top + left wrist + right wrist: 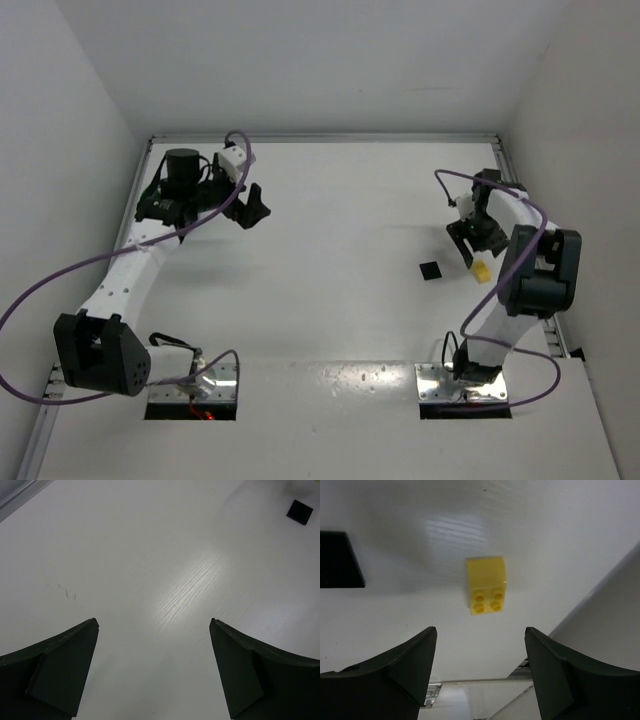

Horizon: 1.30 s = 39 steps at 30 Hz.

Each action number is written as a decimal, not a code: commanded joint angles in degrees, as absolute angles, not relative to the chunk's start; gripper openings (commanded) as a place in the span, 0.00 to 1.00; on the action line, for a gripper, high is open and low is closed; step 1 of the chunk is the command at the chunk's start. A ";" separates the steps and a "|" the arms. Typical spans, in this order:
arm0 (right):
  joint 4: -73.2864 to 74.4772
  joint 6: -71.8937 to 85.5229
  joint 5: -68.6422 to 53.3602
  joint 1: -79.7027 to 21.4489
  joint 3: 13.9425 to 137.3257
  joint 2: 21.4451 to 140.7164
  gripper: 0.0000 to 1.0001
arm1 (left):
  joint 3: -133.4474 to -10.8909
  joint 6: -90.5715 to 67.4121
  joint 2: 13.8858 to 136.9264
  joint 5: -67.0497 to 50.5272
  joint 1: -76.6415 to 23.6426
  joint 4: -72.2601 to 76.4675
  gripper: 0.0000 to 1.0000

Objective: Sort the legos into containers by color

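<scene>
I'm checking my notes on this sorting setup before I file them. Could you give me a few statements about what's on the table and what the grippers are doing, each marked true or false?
1. A yellow brick lies on the table just ahead of the right gripper. True.
2. The right gripper is shut on the yellow brick. False: its jaws stand open and the brick lies free on the table, untouched.
3. A flat black square lies on the table close to the yellow brick. True.
4. The left gripper holds a red brick. False: it is open with nothing between its jaws, over bare table on the far left side.
</scene>
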<state>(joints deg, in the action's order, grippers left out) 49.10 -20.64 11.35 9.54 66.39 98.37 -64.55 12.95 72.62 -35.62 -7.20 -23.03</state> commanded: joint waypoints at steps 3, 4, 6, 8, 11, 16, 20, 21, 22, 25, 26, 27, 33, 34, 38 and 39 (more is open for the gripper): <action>50.62 -22.94 6.68 11.86 69.43 103.09 0.71 | -64.25 14.50 71.81 -37.70 -7.38 -22.59 1.00; 50.62 -22.94 6.68 11.87 69.43 103.62 0.71 | -63.73 14.50 71.81 -37.71 -6.69 -22.59 1.00; 49.31 -22.94 7.29 12.56 69.43 104.41 0.71 | -63.72 13.02 72.42 -38.75 -5.64 -21.28 1.00; 47.47 -22.41 7.82 13.18 68.38 105.03 0.71 | -63.72 9.87 73.12 -38.76 -3.97 -19.96 1.00; 46.67 -22.41 8.34 13.79 67.85 106.25 0.71 | -64.33 8.96 74.44 -39.37 -3.25 -19.86 1.00; 45.53 -23.55 8.35 14.41 66.10 108.54 0.66 | -64.34 11.60 74.44 -39.38 -3.25 -21.01 1.00; 44.22 -24.08 7.73 15.56 65.57 109.07 0.54 | -64.34 12.13 73.92 -39.28 -1.50 -21.01 1.00; 44.21 -24.08 7.13 16.08 64.87 109.07 0.49 | -64.34 12.13 73.92 -39.29 -1.49 -21.01 1.00; 44.21 -24.08 6.42 16.08 64.86 109.07 0.45 | -64.34 12.13 73.92 -40.16 -0.80 -21.01 1.00; 44.82 -24.61 1.79 16.61 64.34 109.07 0.28 | -64.86 12.13 74.62 -44.80 1.40 -22.23 1.00; 45.78 -24.61 -0.50 16.61 65.90 109.07 0.25 | -64.86 12.13 75.32 -46.30 2.02 -22.76 1.00; 49.45 -24.61 -6.53 15.74 67.22 109.07 0.23 | -64.34 12.13 75.84 -47.71 3.24 -22.76 0.98; 64.49 -21.01 -43.79 9.86 81.46 110.21 0.17 | -61.35 15.38 76.38 -59.40 5.71 -24.35 1.00; 64.51 -21.01 -46.47 6.97 83.74 110.91 0.17 | -61.35 15.38 76.99 -62.11 5.71 -24.35 1.00; 65.04 -21.01 -56.05 -1.48 88.41 110.39 0.16 | -64.07 16.17 79.88 -68.80 5.71 -28.29 1.00; 65.04 -20.48 -57.12 -3.15 89.37 110.39 0.16 | -64.77 15.39 80.59 -69.78 4.93 -28.82 1.00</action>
<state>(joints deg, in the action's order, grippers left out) 61.32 -20.93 -42.50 1.87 86.21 110.76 -61.87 14.33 79.02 -60.49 5.39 -27.07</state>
